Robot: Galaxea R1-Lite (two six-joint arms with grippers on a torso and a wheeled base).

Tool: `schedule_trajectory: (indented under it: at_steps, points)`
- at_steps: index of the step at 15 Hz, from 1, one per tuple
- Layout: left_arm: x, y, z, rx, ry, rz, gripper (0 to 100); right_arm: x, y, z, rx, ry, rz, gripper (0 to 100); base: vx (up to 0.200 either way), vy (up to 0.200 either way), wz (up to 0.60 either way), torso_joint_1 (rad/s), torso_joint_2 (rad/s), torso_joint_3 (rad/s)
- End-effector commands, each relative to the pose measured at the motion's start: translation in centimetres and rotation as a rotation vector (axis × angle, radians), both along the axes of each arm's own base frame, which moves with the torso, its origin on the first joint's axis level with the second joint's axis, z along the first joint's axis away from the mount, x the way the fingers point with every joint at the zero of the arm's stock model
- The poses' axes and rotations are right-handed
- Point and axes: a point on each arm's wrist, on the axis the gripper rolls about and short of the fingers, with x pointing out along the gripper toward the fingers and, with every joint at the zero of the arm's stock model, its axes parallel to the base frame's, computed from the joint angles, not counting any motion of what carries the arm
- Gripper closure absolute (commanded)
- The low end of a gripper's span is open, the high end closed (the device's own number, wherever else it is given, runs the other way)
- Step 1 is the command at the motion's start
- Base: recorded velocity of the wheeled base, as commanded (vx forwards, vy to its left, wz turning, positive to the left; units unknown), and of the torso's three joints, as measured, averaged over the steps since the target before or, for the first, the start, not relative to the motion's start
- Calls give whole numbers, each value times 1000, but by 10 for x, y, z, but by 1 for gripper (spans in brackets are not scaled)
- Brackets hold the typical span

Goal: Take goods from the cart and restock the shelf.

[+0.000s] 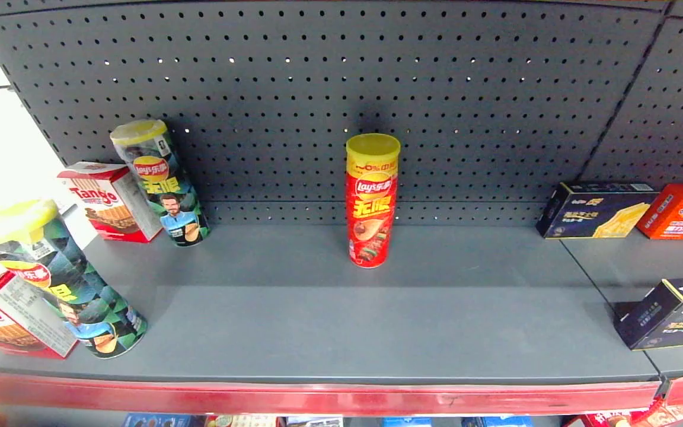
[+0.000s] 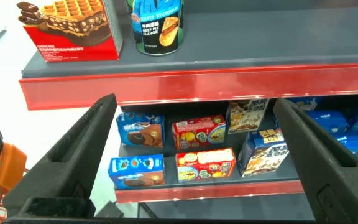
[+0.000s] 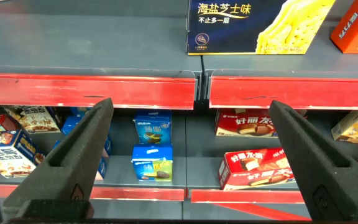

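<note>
Widely spread: left pincer [image 2: 193, 101], right pincer [image 3: 191, 104].

The shelf [image 1: 318, 320] and its back panel [image 1: 318, 71] look like matt grey painted metal, edged by a glossy red plastic strip [image 1: 318, 397]. The red canister [image 1: 371, 207] is glossy, with a smooth yellow plastic lid [image 1: 373, 145]. The left tool [image 2: 194, 102] and right tool [image 3: 191, 104] are matt black.

Here's the grey shelf [image 1: 318, 320] with its red front lip. Right in the middle, close to the back edge, a red chip can [image 1: 372, 201] stands upright on its own, yellow lid on. Over in the back left corner, a green-and-blue chip can [image 1: 160, 184] stands just beside a red wafer box [image 1: 110, 201]. At the front left corner there's a second green-and-blue can [image 1: 57, 279], side by side with another wafer box [image 1: 3, 320].
</note>
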Motion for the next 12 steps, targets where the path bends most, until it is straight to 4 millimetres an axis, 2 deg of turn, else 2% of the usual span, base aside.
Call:
schedule_trajectory:
  at_steps: [1, 8, 12]
  points:
    - [0, 0, 0, 0, 1, 0, 0, 0, 0, 0, -1, 1, 0, 0, 0, 0, 0, 0, 0, 0]
    - [0, 0, 0, 0, 1, 0, 0, 0, 0, 0, -1, 1, 2, 0, 0, 0, 0, 0, 0, 0]
    - [0, 0, 0, 0, 1, -1, 0, 0, 0, 0, -1, 1, 2, 0, 0, 0, 600, 1, 4, 0]
